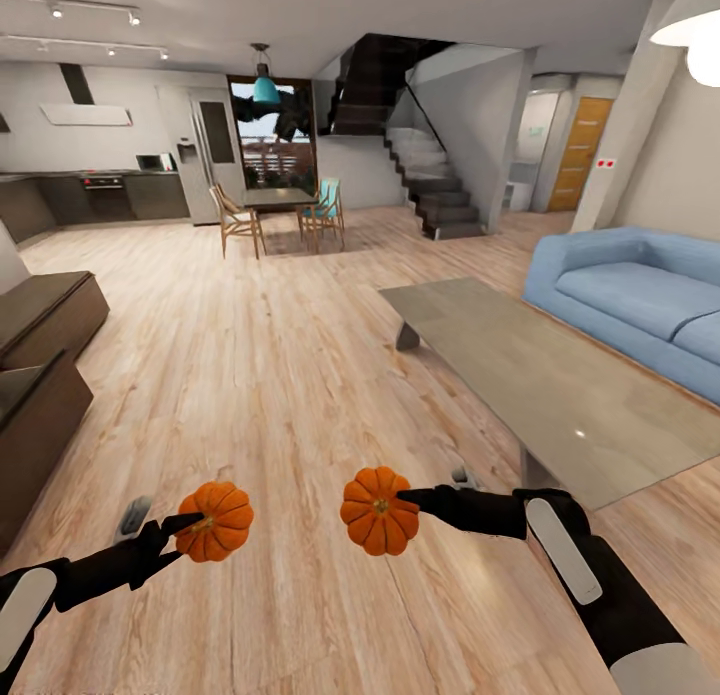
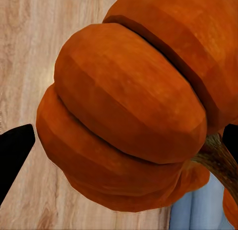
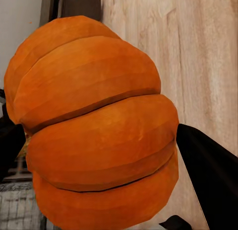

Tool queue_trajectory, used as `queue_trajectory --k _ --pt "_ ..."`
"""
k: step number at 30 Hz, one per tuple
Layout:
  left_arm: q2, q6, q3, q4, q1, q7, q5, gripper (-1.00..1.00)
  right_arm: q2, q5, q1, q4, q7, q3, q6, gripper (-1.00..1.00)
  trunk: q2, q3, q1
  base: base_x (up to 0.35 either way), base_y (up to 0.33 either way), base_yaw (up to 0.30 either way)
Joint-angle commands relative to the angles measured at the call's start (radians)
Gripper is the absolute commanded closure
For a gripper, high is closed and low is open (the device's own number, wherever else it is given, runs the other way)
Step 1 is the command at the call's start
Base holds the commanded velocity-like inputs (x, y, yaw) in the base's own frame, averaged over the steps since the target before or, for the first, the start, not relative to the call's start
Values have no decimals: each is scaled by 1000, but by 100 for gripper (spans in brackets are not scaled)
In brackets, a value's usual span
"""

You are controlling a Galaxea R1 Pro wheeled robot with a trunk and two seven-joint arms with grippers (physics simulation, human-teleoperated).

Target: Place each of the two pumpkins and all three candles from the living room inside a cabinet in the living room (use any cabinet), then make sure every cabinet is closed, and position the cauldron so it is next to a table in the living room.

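Each of my grippers holds an orange ribbed pumpkin above the wooden floor. My left gripper [image 1: 190,523] is shut on one pumpkin [image 1: 216,521], which looms large in the left wrist view [image 2: 129,115]. My right gripper [image 1: 405,497] is shut on the other pumpkin [image 1: 379,510], seen close up in the right wrist view [image 3: 94,125]. The low grey metal-look table [image 1: 540,375] stands ahead to the right. The dark brown cabinet [image 1: 45,375] runs along the left edge. The candles and the cauldron are out of view.
A blue sofa [image 1: 640,300] sits behind the table at the right. Further back stand a dining table with chairs [image 1: 280,210], a staircase [image 1: 420,175] and a kitchen [image 1: 100,190]. Open wooden floor [image 1: 270,365] lies between cabinet and table.
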Motion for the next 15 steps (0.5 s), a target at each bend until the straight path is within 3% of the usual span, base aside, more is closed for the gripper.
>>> queue_trajectory --k 1,15 --pt "0 5 2 0 -1 -6 -6 100 0 0 -1 -1 9 1 1 100 0 -2 0 138 -26 204" --pt "0 5 2 0 -1 -6 -6 100 0 1 -1 -2 7 16 -4 100 0 -16 0 203 -2 237"
